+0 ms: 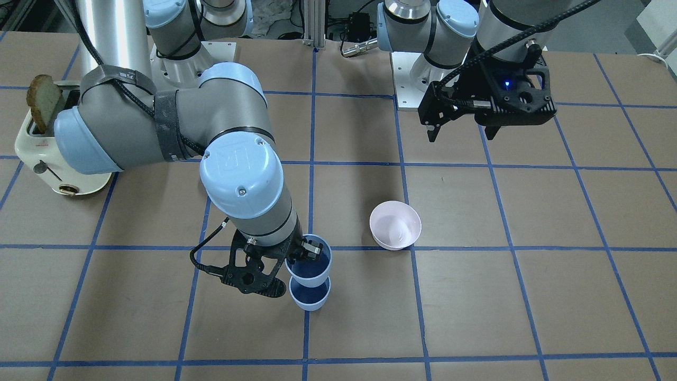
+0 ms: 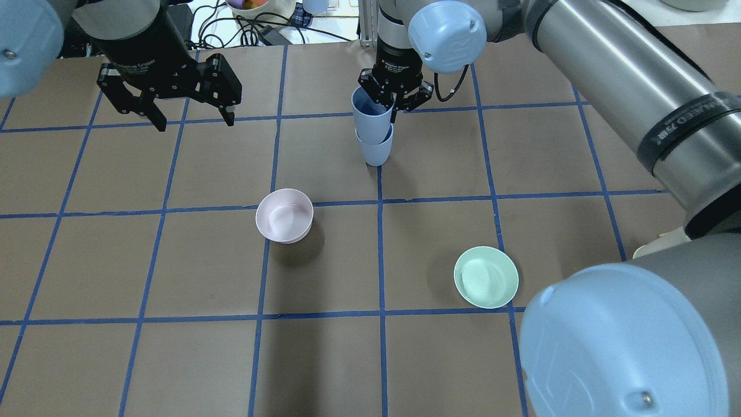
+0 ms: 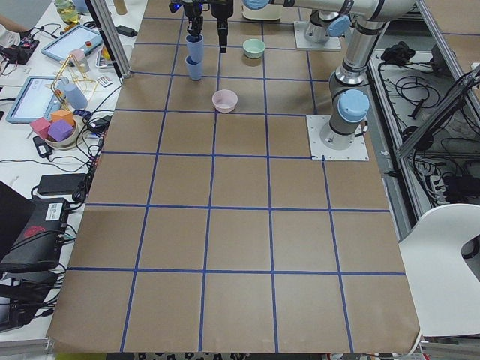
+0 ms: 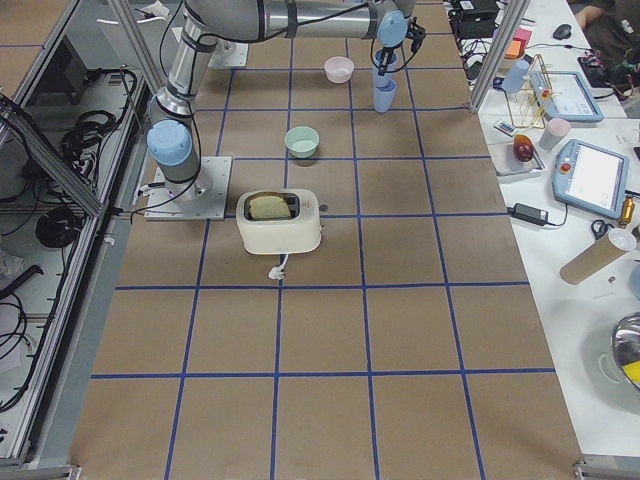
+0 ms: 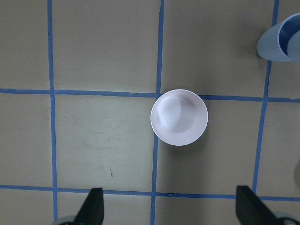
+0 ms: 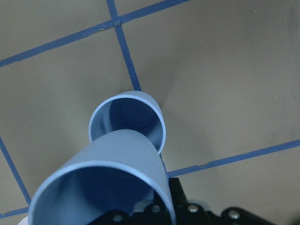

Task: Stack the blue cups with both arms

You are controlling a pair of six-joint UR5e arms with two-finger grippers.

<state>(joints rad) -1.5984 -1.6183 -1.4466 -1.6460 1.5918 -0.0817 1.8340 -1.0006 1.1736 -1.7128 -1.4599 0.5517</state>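
1. Periwinkle-blue plastic, two cups. The upper blue cup (image 2: 370,120) hangs from my right gripper (image 2: 392,107) at top centre of the overhead view. The lower blue cup (image 2: 375,150) stands on the table (image 2: 173,260) just beneath it, on a blue tape line.
2. In the right wrist view the upper blue cup (image 6: 126,150) fills the lower left of the frame. The mouth of the lower blue cup (image 6: 129,110) shows just behind its base.
3. My left gripper (image 2: 195,121) is at upper left of the overhead view, well apart from both cups.
4. Unclear: the upper cup's base lies at the lower cup's mouth, but I cannot tell whether the two touch.
5. The left wrist view shows much of the lower blue cup and part of the upper one at its upper right corner, cut off by the frame edge.
6. The green bowl (image 2: 486,277) lies at lower right of the overhead view. In the front-facing view my right arm hides it.
7. Right gripper: clamped on the upper cup's wall at the rim, with one finger (image 1: 313,248) inside the mouth and the other outside.
8. Left gripper: fingers wide apart, holding nothing and touching nothing, above the table. In its wrist view the pink bowl (image 5: 179,117) sits mid-frame on the table below.
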